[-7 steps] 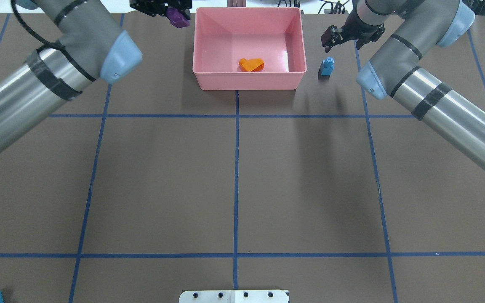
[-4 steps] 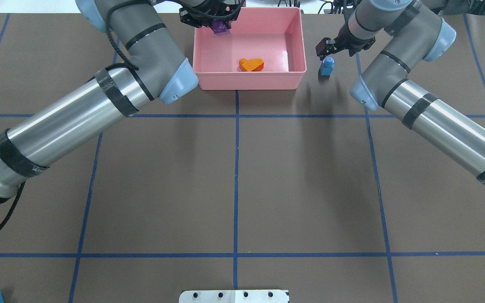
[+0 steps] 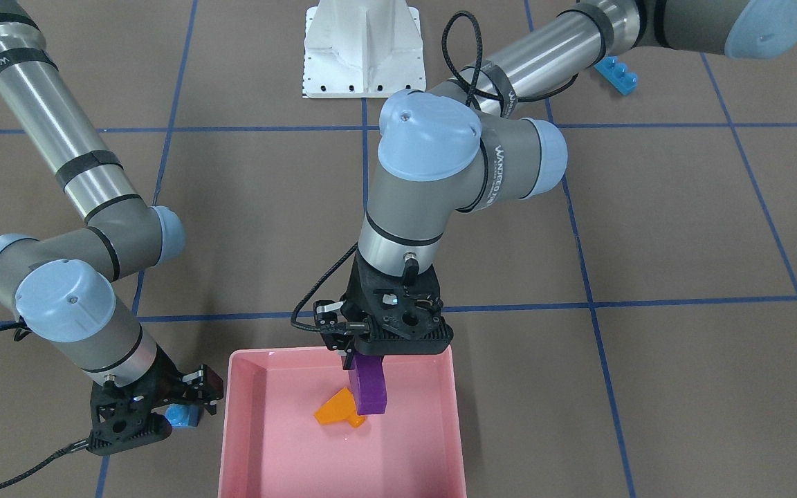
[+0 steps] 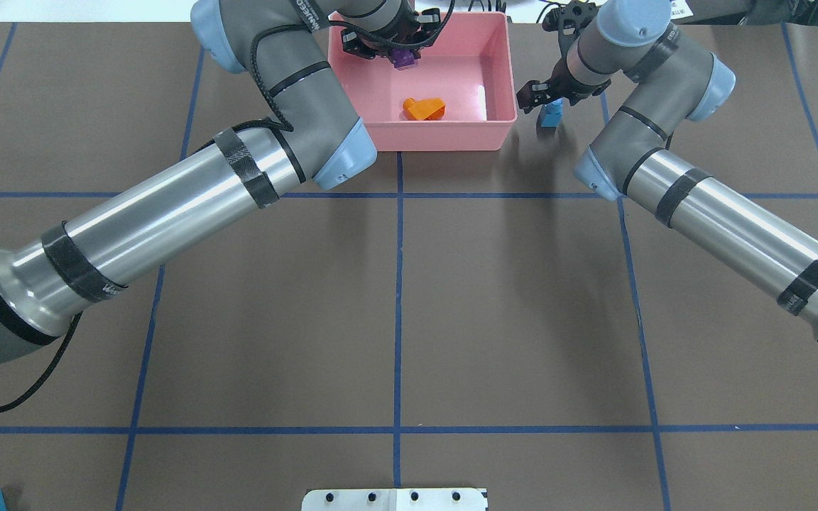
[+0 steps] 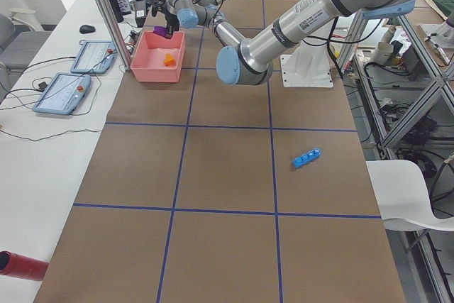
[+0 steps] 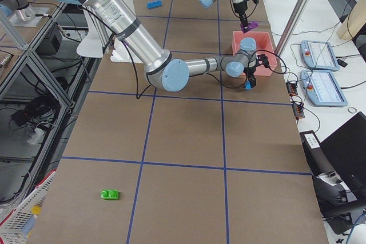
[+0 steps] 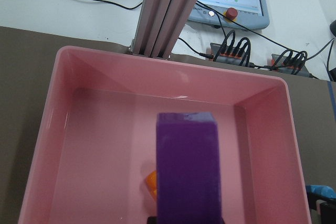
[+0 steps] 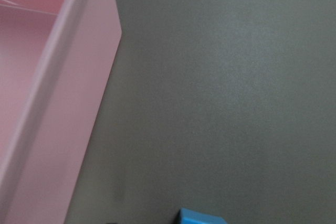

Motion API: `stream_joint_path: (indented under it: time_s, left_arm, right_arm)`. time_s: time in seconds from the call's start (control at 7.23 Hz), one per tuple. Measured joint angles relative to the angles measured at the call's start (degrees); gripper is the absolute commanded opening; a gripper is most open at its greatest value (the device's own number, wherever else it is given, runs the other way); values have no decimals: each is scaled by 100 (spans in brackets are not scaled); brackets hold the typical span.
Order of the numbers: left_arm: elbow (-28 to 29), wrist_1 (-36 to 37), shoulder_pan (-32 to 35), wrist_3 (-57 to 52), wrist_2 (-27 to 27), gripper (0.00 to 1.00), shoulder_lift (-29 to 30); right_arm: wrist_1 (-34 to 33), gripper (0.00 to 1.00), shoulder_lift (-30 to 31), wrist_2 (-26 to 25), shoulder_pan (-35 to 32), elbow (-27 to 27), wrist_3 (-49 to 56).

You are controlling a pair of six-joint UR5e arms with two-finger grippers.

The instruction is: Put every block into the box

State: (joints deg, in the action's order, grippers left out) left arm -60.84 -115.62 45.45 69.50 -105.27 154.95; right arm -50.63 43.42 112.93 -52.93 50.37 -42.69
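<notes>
I am looking down on a brown table [image 4: 395, 305] taped into a blue grid. At its far edge the shallow pink plastic tray [image 4: 420, 139] is holding the orange sloped brick [image 4: 424, 108] on its floor. My left gripper [image 3: 357, 361] is hanging over the tray, clamped on the purple curved wedge [image 3: 369, 386]. Just outside the tray wall, my right gripper [image 3: 176, 408] is hovering with fingers spread at the small blue cube [image 3: 182, 416]; I cannot tell if they are straddling it. The long blue four-stud brick [image 5: 306, 157] and the green two-stud brick [image 6: 110, 195] are lying well away from the tray.
</notes>
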Motion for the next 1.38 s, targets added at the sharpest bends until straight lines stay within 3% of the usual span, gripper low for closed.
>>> stream_joint_path:
  time_s: [0.14, 0.28, 0.55, 0.69, 0.83, 1.11, 1.38]
  left_arm:
    - [224, -147, -36, 1, 159, 0, 72]
    - [515, -331, -74, 2, 323, 0, 180]
    - [768, -490, -124, 2, 426, 5, 268]
    - [811, -506, -140, 4, 439, 74, 276]
    - [829, -514, -144, 10, 444, 100, 279]
    - [821, -527, -151, 16, 444, 100, 281]
    - [734, -466, -103, -59, 272, 100, 264]
  right_arm:
    - [6, 42, 4, -5, -4, -51, -2]
    - [6, 0, 13, -7, -15, -83, -4]
    - [-4, 0, 30, 4, -57, -101, -10]
    - [-9, 0, 33, 34, -113, -86, -5]
    - [-18, 0, 37, 119, -222, -34, 9]
    - [-116, 0, 34, 587, -580, 164, 22]
    - [-848, 0, -229, 1178, -978, 594, 3]
